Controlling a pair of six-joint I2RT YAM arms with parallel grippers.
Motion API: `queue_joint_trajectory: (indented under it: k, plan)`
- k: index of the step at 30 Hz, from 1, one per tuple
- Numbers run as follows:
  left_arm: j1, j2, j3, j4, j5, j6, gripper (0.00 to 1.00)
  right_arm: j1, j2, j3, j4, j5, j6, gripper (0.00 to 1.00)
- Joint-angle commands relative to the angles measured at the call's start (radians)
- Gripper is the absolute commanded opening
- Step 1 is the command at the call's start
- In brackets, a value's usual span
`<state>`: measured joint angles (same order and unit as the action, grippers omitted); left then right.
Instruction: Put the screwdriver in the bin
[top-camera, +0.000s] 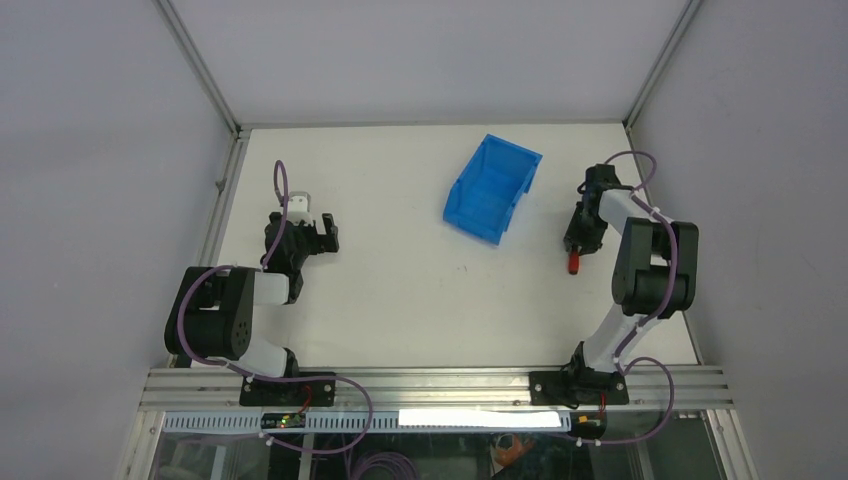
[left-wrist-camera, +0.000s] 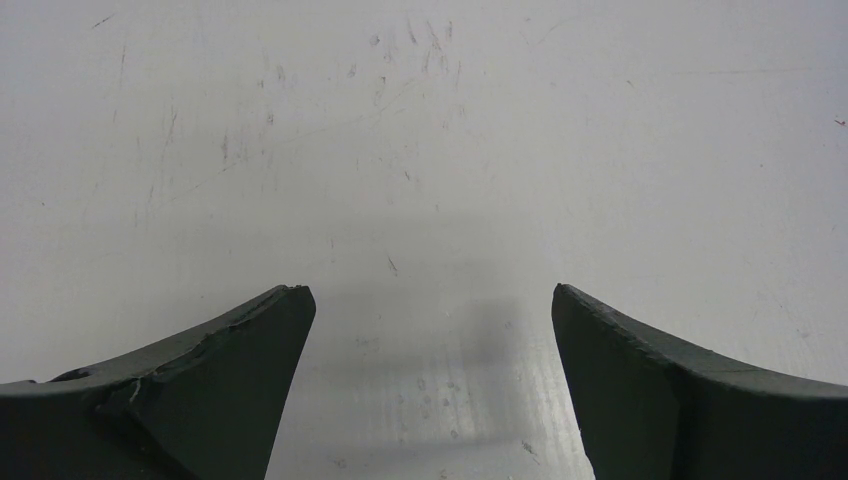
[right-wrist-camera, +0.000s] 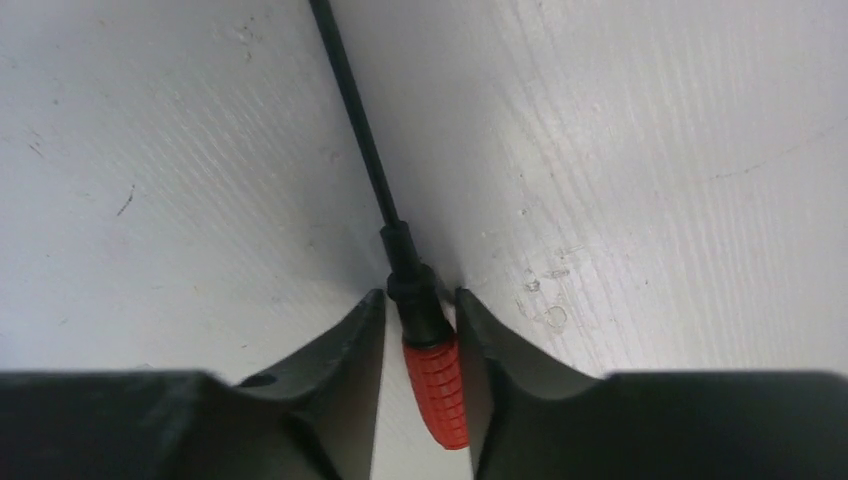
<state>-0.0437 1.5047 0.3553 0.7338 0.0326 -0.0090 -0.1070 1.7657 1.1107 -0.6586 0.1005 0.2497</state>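
The screwdriver (right-wrist-camera: 436, 385) lies on the white table, red ribbed handle toward the wrist, thin dark shaft (right-wrist-camera: 355, 110) pointing away. My right gripper (right-wrist-camera: 420, 305) straddles the handle. The right finger touches the handle, and a thin strip of table shows between the left finger and the handle. In the top view the right gripper (top-camera: 577, 243) is at the right of the table with the red handle (top-camera: 575, 264) sticking out toward the near side. The blue bin (top-camera: 493, 188) stands to its left, apart from it. My left gripper (left-wrist-camera: 430, 300) is open and empty over bare table, and it shows at the far left in the top view (top-camera: 325, 233).
The table (top-camera: 400, 290) is walled by grey panels at the back and both sides, with an aluminium rail along the near edge. The right arm's elbow (top-camera: 655, 265) rises just right of the screwdriver.
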Motion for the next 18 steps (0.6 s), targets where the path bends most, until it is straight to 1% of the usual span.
queue_joint_trajectory:
  k: [1,2,3,4,7,11,16,18]
  plan:
    - [0.013,0.003,0.025,0.077,0.023,-0.006,0.99,-0.004,-0.033,-0.051,-0.011,-0.001,-0.021,0.29]
    - [0.013,0.003,0.025,0.077,0.023,-0.006,0.99,-0.003,-0.048,-0.055,-0.011,-0.007,-0.021,0.19]
    - [0.013,0.003,0.025,0.076,0.023,-0.006,0.99,-0.005,-0.061,-0.051,-0.016,-0.010,-0.022,0.04]
    - [0.013,0.003,0.025,0.076,0.022,-0.006,0.99,-0.004,-0.070,-0.042,-0.027,-0.007,-0.024,0.00]
    - [0.013,0.002,0.025,0.075,0.023,-0.006,0.99,-0.003,-0.106,0.031,-0.104,0.010,-0.040,0.00]
    - [0.013,0.003,0.025,0.076,0.022,-0.006,0.99,-0.003,-0.172,0.212,-0.251,0.027,-0.056,0.00]
    - [0.013,0.003,0.025,0.076,0.023,-0.006,0.99,-0.003,-0.200,0.430,-0.422,0.007,-0.062,0.00]
    - [0.013,0.003,0.025,0.076,0.023,-0.006,0.99,-0.003,-0.205,0.505,-0.473,-0.025,-0.042,0.00]
